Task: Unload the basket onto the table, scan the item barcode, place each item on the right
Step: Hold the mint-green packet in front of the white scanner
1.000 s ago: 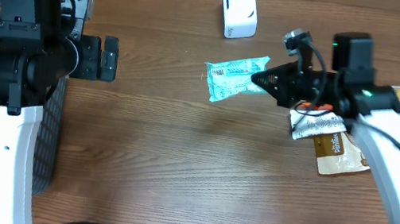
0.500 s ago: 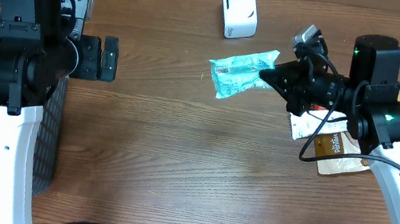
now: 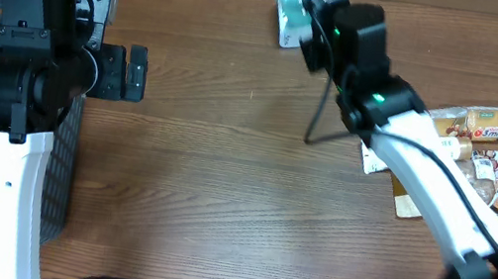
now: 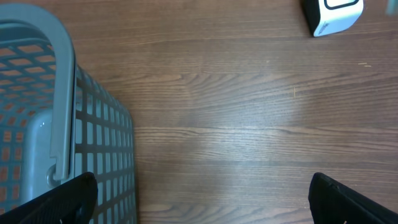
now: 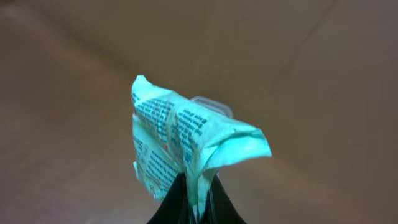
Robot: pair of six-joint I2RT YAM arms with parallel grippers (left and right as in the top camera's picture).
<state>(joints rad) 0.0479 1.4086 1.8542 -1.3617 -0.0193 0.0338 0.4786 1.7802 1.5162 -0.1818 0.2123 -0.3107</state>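
Since the right claw [image 5: 196, 202] pinches the crumpled teal plastic packet [image 5: 180, 143] by an edge, creases may hide its barcode.

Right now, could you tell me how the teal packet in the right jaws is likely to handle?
Probably floppy: the packet is creased and folded above the pinch. Likely light, as it stands up from one pinched edge without drooping. Its thin film may twist in the grip.
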